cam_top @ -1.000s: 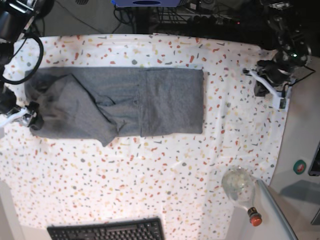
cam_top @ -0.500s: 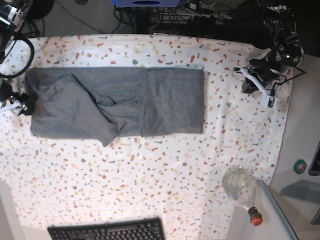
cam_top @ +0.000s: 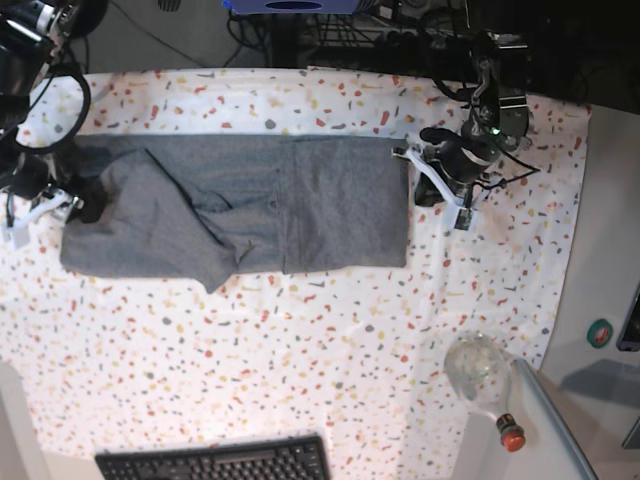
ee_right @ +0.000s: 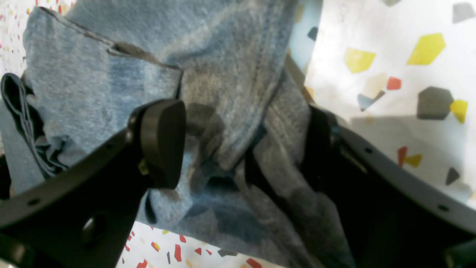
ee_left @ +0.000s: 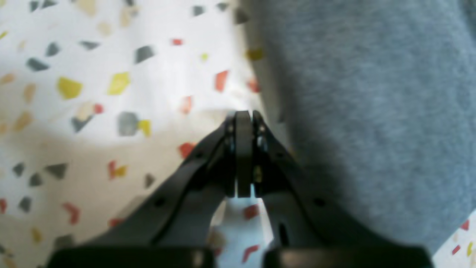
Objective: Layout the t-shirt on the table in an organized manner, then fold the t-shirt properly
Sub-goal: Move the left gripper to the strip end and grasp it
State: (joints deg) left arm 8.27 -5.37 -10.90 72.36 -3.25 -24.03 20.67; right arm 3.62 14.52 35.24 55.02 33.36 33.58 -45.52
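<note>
Table point(cam_top: 300, 350), t-shirt point(ee_right: 223, 56) between right jaws

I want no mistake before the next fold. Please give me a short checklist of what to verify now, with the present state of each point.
1. Left gripper shut, holding nothing: ok.
2. Left gripper beside the t-shirt edge, over the table: ok.
3. Right gripper open: ok.
4. T-shirt fabric between the right fingers: ok.
5. T-shirt lying flat: not ok, the end near the right gripper is bunched.
6. Fabric clear of the glass bottle: ok.
</note>
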